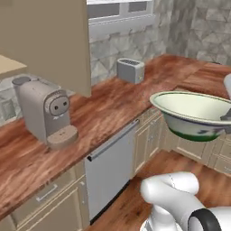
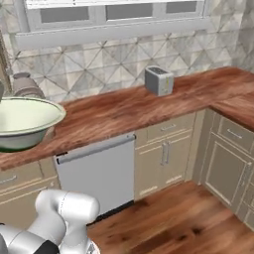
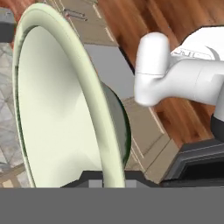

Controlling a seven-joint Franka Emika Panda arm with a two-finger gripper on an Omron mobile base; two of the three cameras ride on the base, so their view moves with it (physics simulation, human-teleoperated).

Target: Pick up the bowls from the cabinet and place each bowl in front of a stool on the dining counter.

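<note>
While we carry the wide bowl (image 1: 194, 113) upright in the air above the floor, our fingers (image 3: 89, 183) pinch its rim, near the worktop (image 1: 103, 108).

Bowl (image 3: 57, 109) rim clamped in tool (image 3: 107, 183), wood floor (image 3: 131, 26) beyond.
</note>
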